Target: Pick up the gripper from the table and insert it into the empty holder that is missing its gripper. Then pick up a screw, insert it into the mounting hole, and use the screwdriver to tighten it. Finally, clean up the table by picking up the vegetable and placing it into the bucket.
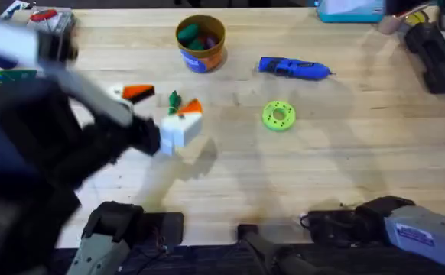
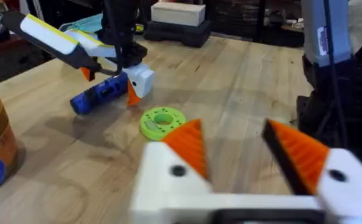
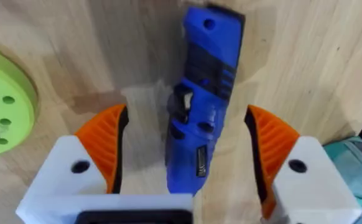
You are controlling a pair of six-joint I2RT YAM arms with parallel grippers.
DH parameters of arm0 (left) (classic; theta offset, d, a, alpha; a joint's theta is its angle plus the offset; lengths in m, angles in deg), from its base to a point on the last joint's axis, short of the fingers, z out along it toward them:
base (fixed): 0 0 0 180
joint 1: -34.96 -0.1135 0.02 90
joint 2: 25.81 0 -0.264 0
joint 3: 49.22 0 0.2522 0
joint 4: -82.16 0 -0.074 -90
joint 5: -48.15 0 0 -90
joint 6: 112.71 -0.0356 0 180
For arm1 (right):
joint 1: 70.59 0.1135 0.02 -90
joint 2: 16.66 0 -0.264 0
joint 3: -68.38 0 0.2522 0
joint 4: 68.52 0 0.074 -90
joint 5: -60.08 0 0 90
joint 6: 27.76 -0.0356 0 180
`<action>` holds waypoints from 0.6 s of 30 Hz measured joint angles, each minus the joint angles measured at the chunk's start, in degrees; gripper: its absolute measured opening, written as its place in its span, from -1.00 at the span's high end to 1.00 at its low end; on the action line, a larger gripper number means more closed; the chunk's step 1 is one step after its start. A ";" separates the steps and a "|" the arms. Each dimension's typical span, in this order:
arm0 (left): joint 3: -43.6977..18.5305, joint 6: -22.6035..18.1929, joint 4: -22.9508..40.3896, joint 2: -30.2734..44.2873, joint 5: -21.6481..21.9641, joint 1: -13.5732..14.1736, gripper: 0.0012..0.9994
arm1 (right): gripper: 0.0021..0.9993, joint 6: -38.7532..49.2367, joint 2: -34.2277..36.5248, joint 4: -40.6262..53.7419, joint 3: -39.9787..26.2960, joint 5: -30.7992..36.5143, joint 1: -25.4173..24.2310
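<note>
Hovering right gripper over the screwdriver, fingers spread either side, its long axis running straight ahead between them, not yet clamped.

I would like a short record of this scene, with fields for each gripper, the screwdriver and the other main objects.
left gripper: open, nothing between its fingers
right gripper: open, one finger on either side of the thick blue cylindrical electric screwdriver
screwdriver: lying flat on the wooden table
lime-green round plastic ring: flat on the table, near the screwdriver but apart from it
small round orange-brown bucket: upright, green and red pieces inside
</note>
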 joint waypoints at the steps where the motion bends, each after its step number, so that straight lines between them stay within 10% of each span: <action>1: -2.71 -0.36 1.91 3.36 1.64 0.00 -0.97 | -0.99 -1.94 -1.70 1.21 -0.03 -0.05 0.00; 9: -19.18 -1.44 13.55 27.12 10.28 0.00 -0.98 | -0.99 -8.86 -8.48 12.21 -0.20 -3.44 0.00; 18: -22.37 -1.65 14.52 39.90 13.97 -0.24 -0.97 | -0.99 -11.41 -8.63 13.85 3.93 -9.27 0.00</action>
